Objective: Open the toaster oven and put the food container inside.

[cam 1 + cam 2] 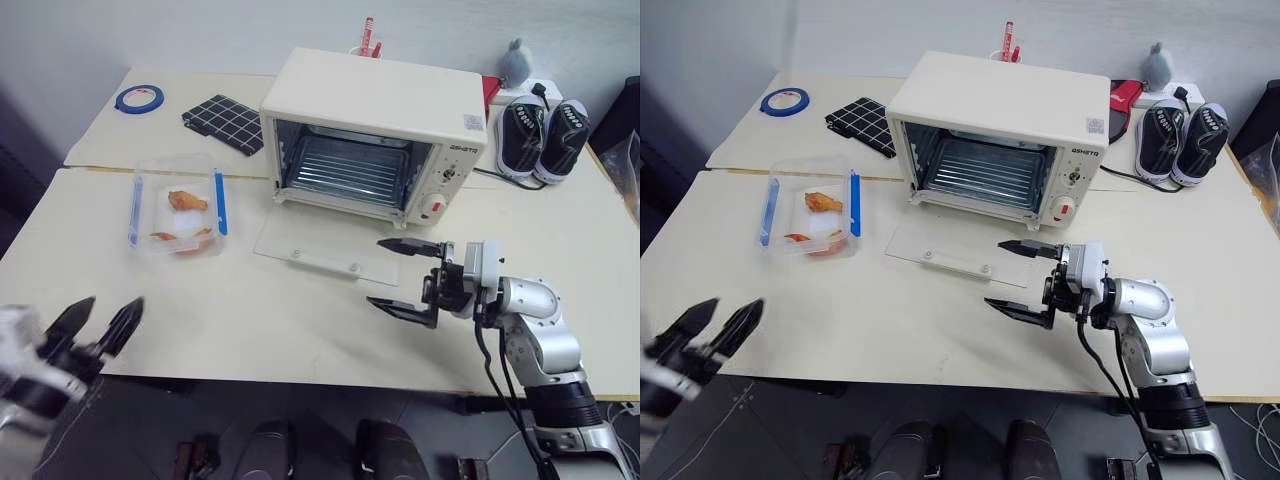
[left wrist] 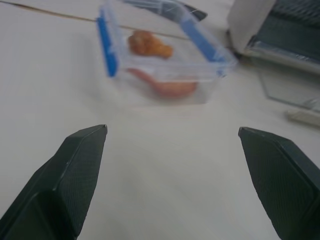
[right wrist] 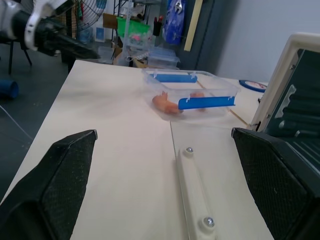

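Toaster oven (image 1: 372,130) sits at twelve o'clock on the cream table (image 1: 300,330): boxy, cream-white enamel, glass door (image 1: 325,246) dropped flat onto the tabletop, wire rack bare inside, so the opening step looks done. Food container (image 1: 178,213) rests at about ten o'clock, well apart from the oven's left side: clear thin-walled plastic box, blue clip strips on two long sides, orange food pieces within, untouched on the table. Left gripper (image 1: 100,325), at seven o'clock near the table edge, fingers spread, aimed at the container, likely lining up a grasp. Right gripper (image 1: 402,275), at four o'clock just beyond the door's front edge, jaws wide apart, holding nothing; probably parked clear of the loading path.
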Controlling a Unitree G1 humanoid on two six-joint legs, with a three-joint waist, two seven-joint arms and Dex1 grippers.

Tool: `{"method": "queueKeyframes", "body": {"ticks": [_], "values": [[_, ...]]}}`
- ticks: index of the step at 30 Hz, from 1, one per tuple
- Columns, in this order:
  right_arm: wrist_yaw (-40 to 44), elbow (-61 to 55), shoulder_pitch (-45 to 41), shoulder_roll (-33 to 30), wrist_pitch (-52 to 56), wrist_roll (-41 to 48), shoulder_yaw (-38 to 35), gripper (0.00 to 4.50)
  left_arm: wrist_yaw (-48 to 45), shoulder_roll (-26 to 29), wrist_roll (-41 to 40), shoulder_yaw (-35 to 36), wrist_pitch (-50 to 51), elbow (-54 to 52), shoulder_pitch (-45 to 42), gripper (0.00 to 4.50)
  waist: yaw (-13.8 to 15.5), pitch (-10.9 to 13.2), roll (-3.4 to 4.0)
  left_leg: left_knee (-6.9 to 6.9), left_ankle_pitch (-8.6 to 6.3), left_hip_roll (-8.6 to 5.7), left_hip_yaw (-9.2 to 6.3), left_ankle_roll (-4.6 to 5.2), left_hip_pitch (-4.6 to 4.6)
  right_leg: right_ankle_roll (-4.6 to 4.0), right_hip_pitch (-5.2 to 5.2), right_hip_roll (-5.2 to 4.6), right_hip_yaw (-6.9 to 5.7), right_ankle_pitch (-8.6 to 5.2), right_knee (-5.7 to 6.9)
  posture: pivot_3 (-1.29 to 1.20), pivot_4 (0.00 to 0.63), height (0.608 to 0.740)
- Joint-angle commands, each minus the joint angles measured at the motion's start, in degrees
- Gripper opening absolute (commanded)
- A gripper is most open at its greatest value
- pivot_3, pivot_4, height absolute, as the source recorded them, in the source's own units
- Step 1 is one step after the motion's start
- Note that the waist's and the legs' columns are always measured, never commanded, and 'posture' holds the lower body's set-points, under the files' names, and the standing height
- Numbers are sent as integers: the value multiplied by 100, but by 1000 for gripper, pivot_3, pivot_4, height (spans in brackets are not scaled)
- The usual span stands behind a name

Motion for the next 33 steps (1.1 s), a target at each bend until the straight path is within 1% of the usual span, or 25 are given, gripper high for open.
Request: {"method": "queueKeyframes", "body": {"ticks": [1,3,5,6,8,10,11,16,19,25,29,33], "values": [[67,-124,56,-115,0,87,-139,4500,2402,157,-1567,-128,649,-52,-751,4465,-16,-4,-6,0,1,0,-2,-1,1,0,1,0,0,0,3,0,150,740],[79,-113,54,-140,8,90,-131,4500,4462,-87,-2306,-449,510,146,-1373,4465,-55,-5,-3,0,2,-2,1,-3,6,1,4,2,-1,0,2,0,150,740],[85,-112,61,-166,4,80,-127,4500,6232,-366,-3324,-982,-70,257,-1881,4465,-76,-5,-6,0,4,-1,2,-5,13,1,9,5,-2,0,3,0,150,740],[84,-117,69,-174,2,79,-128,4500,6795,-423,-3773,-1220,-321,276,-2041,4465,-76,-7,-8,1,5,1,0,-7,13,1,12,7,-2,0,1,0,150,740],[70,-172,126,-187,-9,85,-142,4500,7564,-311,-4143,-1562,-545,321,-2265,4465,-75,-8,-13,3,7,0,-1,-9,13,1,15,8,-2,0,-1,0,150,740],[21,-279,239,-207,-30,87,-187,4500,8044,-108,-4092,-1853,-640,477,-2538,4465,-62,-8,-13,3,8,-1,1,-11,14,1,18,14,-4,0,-7,0,150,740],[-16,-327,297,-213,-34,89,-214,4500,8220,-131,-4077,-1951,-804,571,-2685,4465,-51,-8,-13,3,11,0,0,-14,14,1,19,18,-8,0,-9,0,150,740],[-102,-527,588,-276,-48,84,-303,4500,8554,-96,-3482,-2205,-1224,1203,-3175,4465,5,-9,-12,2,12,-2,17,-14,31,1,32,34,-17,0,-18,0,150,740],[-176,-690,740,-327,4,99,-362,4500,8428,-160,-3379,-2400,-1256,1721,-3498,4465,23,-9,-12,2,12,-2,20,-15,33,1,32,41,-15,0,-20,0,150,740],[-324,-878,880,-357,56,96,-386,4500,7914,-102,-3141,-2444,-1173,2480,-3817,4465,20,-9,-13,2,11,-3,23,-17,34,2,34,50,-13,1,-22,0,150,740],[-406,-979,980,-360,72,87,-391,4500,7813,-11,-3046,-2353,-1060,2724,-3917,3647,16,-9,-13,1,10,-2,23,-20,35,2,34,54,-12,1,-23,0,150,740],[-457,-1019,1019,-357,68,65,-385,4500,7775,117,-3024,-2227,-971,2795,-3917,2431,10,-9,-13,1,10,0,25,-22,39,2,34,56,-9,1,-22,0,150,740]]}}
